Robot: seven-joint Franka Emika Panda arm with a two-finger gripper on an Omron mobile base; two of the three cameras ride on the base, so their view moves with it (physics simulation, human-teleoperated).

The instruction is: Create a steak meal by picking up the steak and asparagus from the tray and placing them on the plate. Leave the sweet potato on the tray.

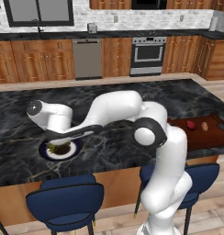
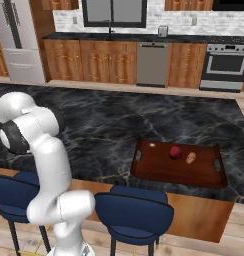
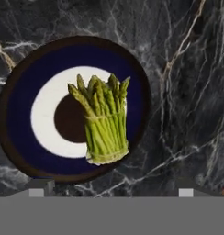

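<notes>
The asparagus [image 3: 102, 120] lies on the plate [image 3: 22, 92], across the right side of its dark centre and white ring. My gripper [image 3: 112, 192] hovers right above it, open, its tips far apart and holding nothing. From the left base view the hand [image 1: 58, 139] hangs just over the plate [image 1: 76, 152] on the left part of the island. The steak [image 2: 175, 152] and the sweet potato [image 2: 191, 158] sit side by side on the tray [image 2: 164, 172], far to the right of the hand; both also show as steak [image 1: 191, 124] and sweet potato [image 1: 204, 126].
The plate and the tray [image 1: 198, 140] rest on a dark marble island [image 1: 109, 147]. Blue stools [image 1: 63, 199] stand along its near edge. My own arm [image 1: 118, 112] stretches across the counter between tray and plate.
</notes>
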